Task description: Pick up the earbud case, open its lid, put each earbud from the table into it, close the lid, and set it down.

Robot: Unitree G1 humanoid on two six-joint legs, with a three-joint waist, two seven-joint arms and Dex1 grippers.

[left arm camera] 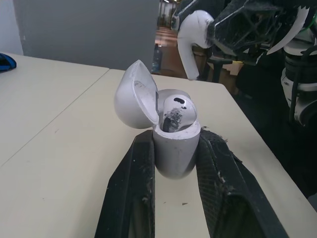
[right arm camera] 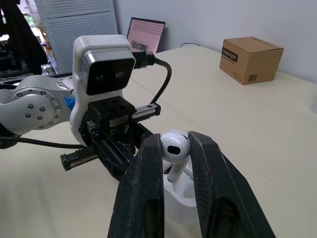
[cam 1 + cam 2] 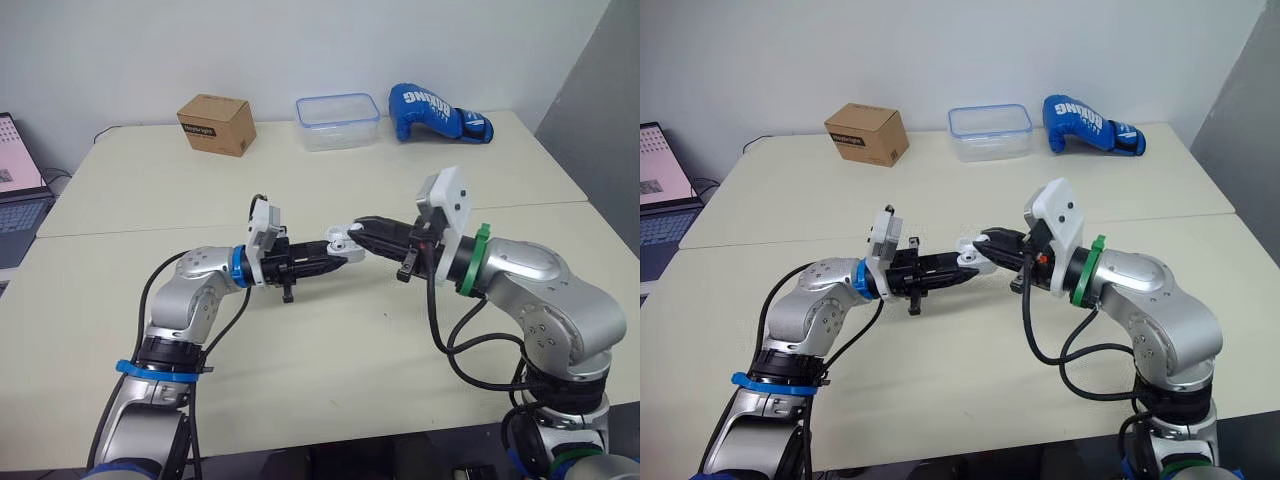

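second earbud poised over the open earbud case point(image 1: 176, 153)

clamped upright between the closed-in fingers of the left gripper point(image 1: 176, 148), above the middle of the table point(image 3: 300, 180): the case, lid point(image 1: 133, 101) flipped back, one earbud point(image 1: 176, 111) seated inside. pinched by its head in the narrowly parted right gripper point(image 2: 176, 141), stem down, just over the case mouth: second earbud point(image 2: 173, 148); touching or not, cannot tell. along the table's far edge: cardboard box point(image 3: 216, 124), plastic container point(image 3: 337, 121), blue boxing glove point(image 3: 437, 113). off to the left: laptop point(image 3: 20, 190).
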